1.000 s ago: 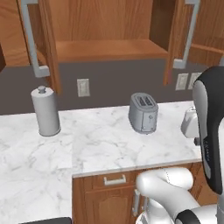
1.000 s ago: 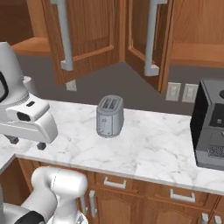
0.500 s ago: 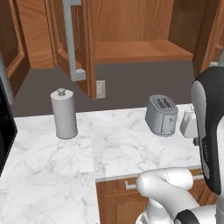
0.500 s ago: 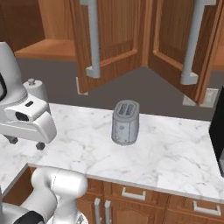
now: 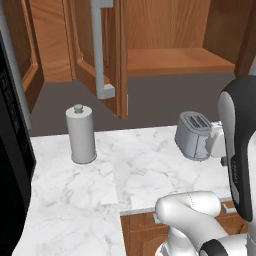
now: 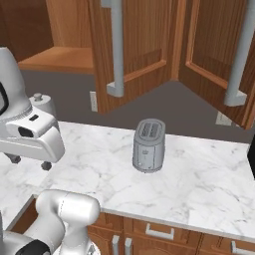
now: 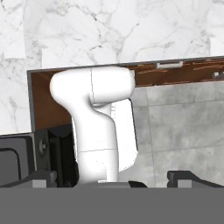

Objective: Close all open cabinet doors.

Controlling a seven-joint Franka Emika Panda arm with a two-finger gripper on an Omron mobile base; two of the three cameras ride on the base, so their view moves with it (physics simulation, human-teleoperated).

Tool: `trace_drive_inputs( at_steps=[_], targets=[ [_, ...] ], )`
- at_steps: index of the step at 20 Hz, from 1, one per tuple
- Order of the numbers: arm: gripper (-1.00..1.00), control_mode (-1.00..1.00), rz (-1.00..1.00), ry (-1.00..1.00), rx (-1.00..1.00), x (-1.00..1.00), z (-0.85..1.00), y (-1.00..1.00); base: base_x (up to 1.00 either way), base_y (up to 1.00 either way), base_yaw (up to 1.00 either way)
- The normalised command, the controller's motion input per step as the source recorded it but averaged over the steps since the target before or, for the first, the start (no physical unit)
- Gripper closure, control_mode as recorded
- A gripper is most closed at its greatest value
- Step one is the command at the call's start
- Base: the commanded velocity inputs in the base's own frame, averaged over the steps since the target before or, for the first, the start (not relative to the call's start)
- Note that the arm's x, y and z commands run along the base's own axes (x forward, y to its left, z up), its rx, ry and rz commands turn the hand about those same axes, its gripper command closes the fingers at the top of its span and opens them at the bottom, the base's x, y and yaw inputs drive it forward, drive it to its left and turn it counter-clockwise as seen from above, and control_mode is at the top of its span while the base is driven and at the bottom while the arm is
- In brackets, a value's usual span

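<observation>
Four cabinet doors hang open above the counter. One cabinet door (image 6: 139, 45) carries a long grey bar handle (image 6: 115, 47). Another cabinet door (image 6: 214, 55) swings out to its right with its own handle (image 6: 239, 60). From the left side, the nearer open door (image 5: 112, 55) stands almost edge-on beside the bare cabinet shelf (image 5: 175, 60), and another open door (image 5: 30, 65) shows at far left. My gripper (image 6: 29, 161) hangs low in front of the counter, open and holding nothing, well below the doors. Its fingertips (image 7: 41, 178) point down at the robot's base and the floor.
A silver toaster (image 6: 148, 145) (image 5: 194, 135) stands on the marble counter (image 6: 199, 174). A paper-towel roll (image 5: 81, 134) stands to the left, near a black appliance (image 5: 12, 150). Drawer fronts (image 6: 159, 231) run under the counter edge.
The base has driven left and closer, so the whole scene has shifted right and grown larger. The doors stay open as before. The gripper keeps its pose.
</observation>
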Motion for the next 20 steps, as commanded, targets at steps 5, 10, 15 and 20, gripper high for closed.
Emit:
trace_drive_inputs(
  at_steps=[5,10,15,20],
  targets=[
    [-1.00,1.00,0.00,0.00,0.00,0.00,0.00,0.00,0.35,0.38,0.00],
    [-1.00,1.00,0.00,0.00,0.00,0.00,0.00,0.00,0.24,0.25,-0.01],
    [-1.00,1.00,0.00,0.00,0.00,0.00,0.00,0.00,0.28,0.25,-0.07],
    [-1.00,1.00,0.00,0.00,0.00,0.00,0.00,0.00,0.14,0.13,-0.14]
  ],
)
